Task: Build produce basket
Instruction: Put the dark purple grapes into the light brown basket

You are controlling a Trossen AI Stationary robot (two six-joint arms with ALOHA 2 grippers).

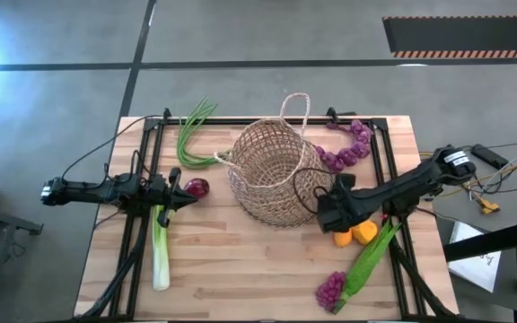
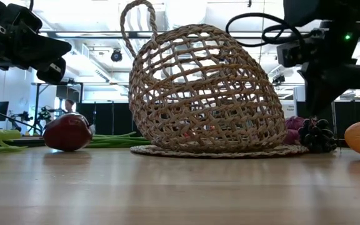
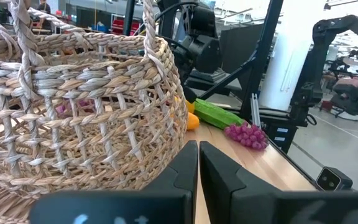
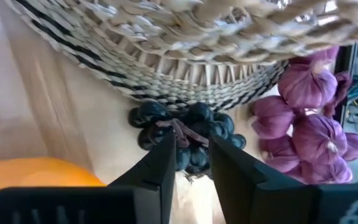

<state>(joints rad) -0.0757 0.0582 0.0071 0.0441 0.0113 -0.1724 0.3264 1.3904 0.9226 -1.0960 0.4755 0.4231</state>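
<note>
The basket (image 1: 272,172) lies tipped on its mat (image 2: 217,150), still empty, so the right gripper (image 4: 193,163), jaws narrowly parted, reaches for the dark grapes (image 4: 185,134) beside it, while the left gripper (image 3: 197,163), jaws closed, waits opposite.

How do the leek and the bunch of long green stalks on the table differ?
The leek lies straight, near the table's front left; the green stalks curve, farther back beside the basket. The leek is one thick piece, pale with a green end; the stalks are several thin strands, green all over. Both lie flat on the wooden table, outside the basket.
</note>
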